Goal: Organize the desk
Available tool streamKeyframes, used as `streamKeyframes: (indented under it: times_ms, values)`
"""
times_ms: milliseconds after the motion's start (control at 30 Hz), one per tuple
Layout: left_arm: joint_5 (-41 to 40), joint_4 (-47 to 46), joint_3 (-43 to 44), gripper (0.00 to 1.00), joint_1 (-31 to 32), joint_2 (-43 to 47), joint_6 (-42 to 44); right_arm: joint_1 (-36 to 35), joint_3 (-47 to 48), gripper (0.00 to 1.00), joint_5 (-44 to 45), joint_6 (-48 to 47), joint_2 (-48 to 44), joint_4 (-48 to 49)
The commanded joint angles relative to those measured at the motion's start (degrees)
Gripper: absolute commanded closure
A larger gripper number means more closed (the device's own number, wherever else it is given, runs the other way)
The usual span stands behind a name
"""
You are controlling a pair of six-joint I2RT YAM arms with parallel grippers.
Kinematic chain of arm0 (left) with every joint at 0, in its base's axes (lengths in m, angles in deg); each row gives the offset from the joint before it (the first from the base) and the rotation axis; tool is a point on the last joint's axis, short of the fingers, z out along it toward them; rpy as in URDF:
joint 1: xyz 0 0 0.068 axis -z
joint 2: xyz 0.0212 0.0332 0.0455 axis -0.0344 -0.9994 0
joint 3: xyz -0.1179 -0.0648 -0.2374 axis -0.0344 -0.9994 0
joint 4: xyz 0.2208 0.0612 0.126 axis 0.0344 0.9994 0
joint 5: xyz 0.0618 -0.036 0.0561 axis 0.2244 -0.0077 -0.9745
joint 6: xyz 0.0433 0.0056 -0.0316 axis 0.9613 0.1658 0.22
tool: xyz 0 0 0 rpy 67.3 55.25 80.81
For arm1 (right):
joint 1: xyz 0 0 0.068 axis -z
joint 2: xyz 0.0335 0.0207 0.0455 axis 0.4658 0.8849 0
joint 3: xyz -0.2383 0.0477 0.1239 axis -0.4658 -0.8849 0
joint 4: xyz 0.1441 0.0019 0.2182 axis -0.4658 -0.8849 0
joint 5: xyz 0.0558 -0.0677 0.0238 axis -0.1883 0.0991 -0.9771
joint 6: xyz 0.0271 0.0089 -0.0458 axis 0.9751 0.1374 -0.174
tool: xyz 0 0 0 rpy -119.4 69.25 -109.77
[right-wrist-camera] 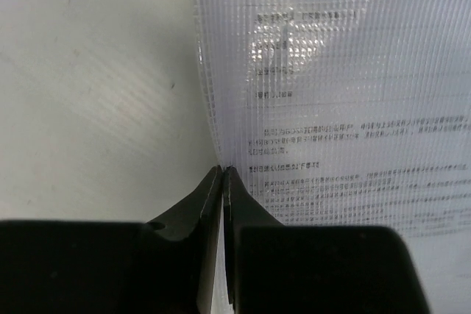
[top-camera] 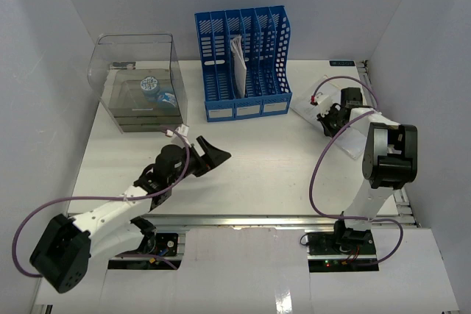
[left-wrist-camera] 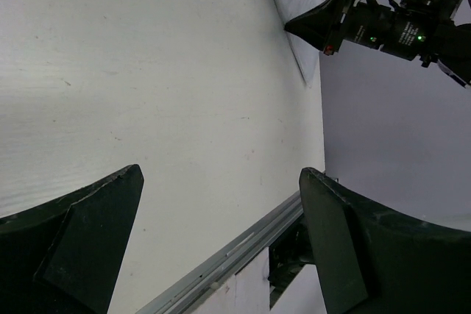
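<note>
1. The desk, a large flat white tabletop with metal rail edges, fills the workspace. Its middle and near half carry only the two arms.
2. Far-left corner: a clear plastic box with a small blue-and-white item inside, too small to identify.
3. Centre of the far edge: a blue slotted plastic file rack, upright, with white papers standing in one middle slot.
4. Far-right corner: a clear grid-textured plastic document sleeve lies flat over a printed sheet, just beside the rack's right end.
5. Right gripper: fingers pressed together, tips right at the sleeve's edge. Cannot tell whether the film is caught between them.
6. Left gripper: fingers spread wide, holding nothing, over bare desk left of centre and well apart from the box and rack.
7. A purple cable loops over the desk beside the right arm.
</note>
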Motion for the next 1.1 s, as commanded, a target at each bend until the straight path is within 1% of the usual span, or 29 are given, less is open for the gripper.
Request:
streamKeyframes:
  times_ms: [0, 100, 167, 300, 367, 500, 600, 700, 867, 1067]
  values:
    - [1.25, -14.35, 5.54, 0.02, 3.76, -11.00, -3.01, 4.60, -5.30, 0.92, -10.68, 3.54, -6.46, -9.21]
    - [0.75, -18.39, 10.89, 0.02, 6.09, -21.54, -4.30, 5.69, -7.56, 0.92, -14.76, 3.90, -11.90, -10.19]
    - [1.02, -20.58, 15.95, 0.02, 7.04, -26.96, -5.24, 5.88, -9.11, 0.92, -16.28, 3.99, -16.38, -11.37]
    - [1.97, -22.93, 23.27, 0.02, 8.78, -38.81, -7.82, 6.33, -10.78, 0.92, -19.06, 4.21, -22.37, -12.53]
    - [2.91, -23.36, 28.30, 0.02, 9.23, -43.46, -9.17, 6.61, -11.89, 0.92, -20.81, 4.05, -24.91, -13.33]
    - [3.78, -21.58, 35.61, 0.02, 9.29, -52.39, -10.87, 6.67, -13.96, 0.92, -23.65, 2.41, -29.45, -16.18]
    - [4.77, -20.23, 41.44, 0.02, 9.29, -57.34, -11.69, 6.67, -15.87, 0.92, -24.48, 0.94, -32.50, -17.74]
    - [6.00, -19.48, 46.54, 0.02, 9.29, -61.48, -12.83, 6.67, -17.34, 0.92, -25.30, -2.45, -34.62, -20.63]
    - [7.61, -19.27, 51.28, 0.02, 9.29, -65.26, -14.27, 6.67, -18.42, 0.92, -24.85, -7.11, -36.71, -24.56]
    - [10.96, -14.33, 54.94, 0.02, 9.29, -68.70, -14.45, 6.67, -18.63, 0.92, -27.13, -9.95, -40.39, -27.33]
